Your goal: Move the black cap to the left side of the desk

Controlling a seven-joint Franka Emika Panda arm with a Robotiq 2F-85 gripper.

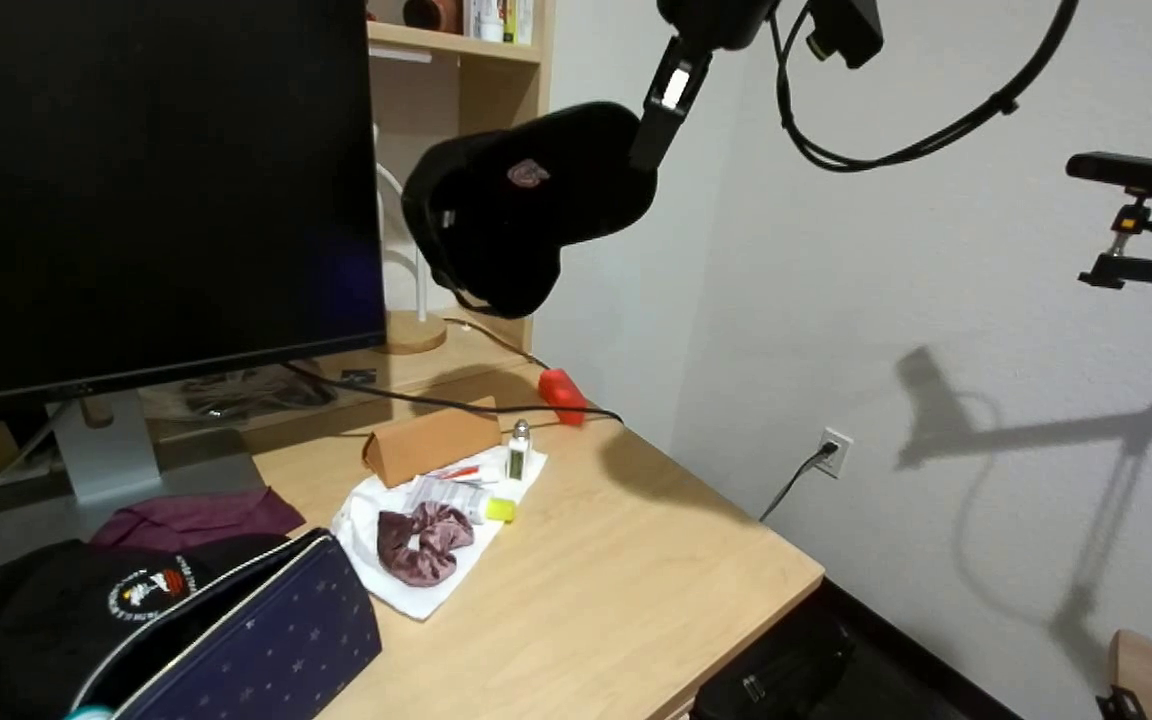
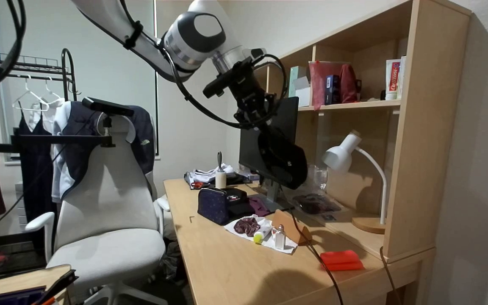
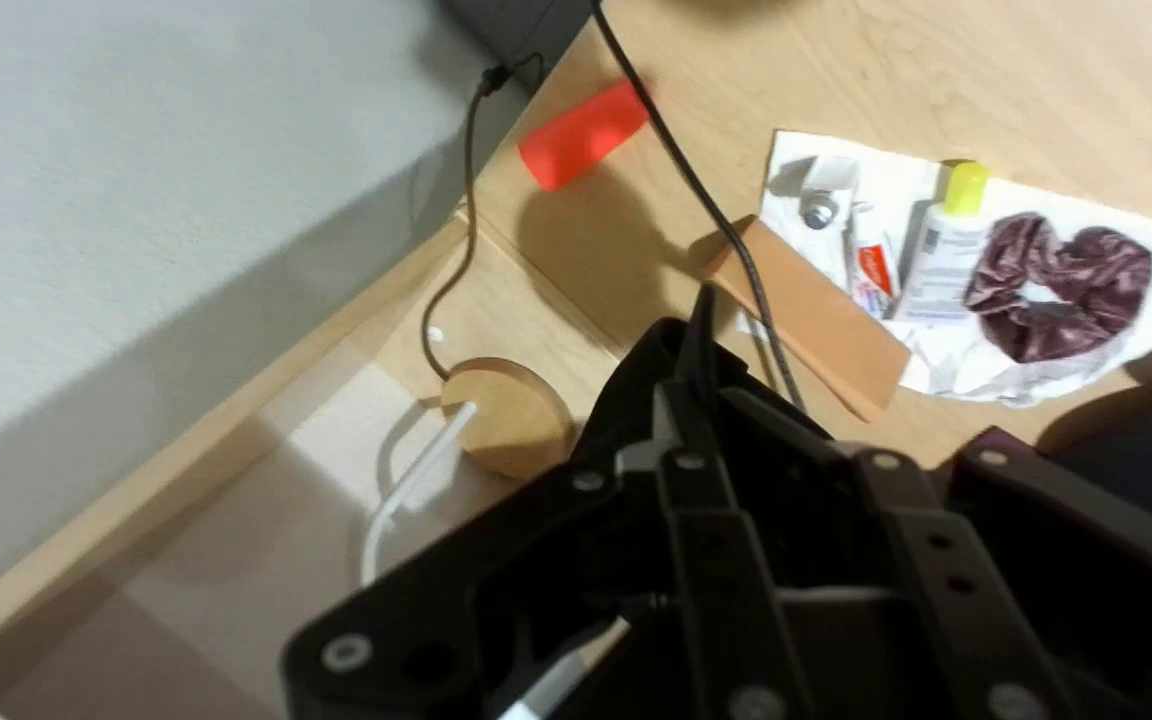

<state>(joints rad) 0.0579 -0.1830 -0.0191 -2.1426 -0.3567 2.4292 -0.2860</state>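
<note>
Gripper [image 1: 646, 155] pinched narrow on brim of the black baseball cap [image 1: 521, 220]; I've got it clear above the desk [image 1: 636, 540]. Exact finger gap too dark to read.

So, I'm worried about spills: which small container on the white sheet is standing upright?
The metal-topped shaker; the yellow-capped bottle and the toothpaste tube both lie flat.

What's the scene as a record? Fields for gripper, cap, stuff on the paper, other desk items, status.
gripper: closed on the brim of the black cap
cap position: in the air, not touching the desk
on white paper: scrunchie, bottle, toothpaste tube, shaker
at paper's edge: brown case
elsewhere on desk: monitor, starry pouch, red item
status: cap not yet set down
</note>
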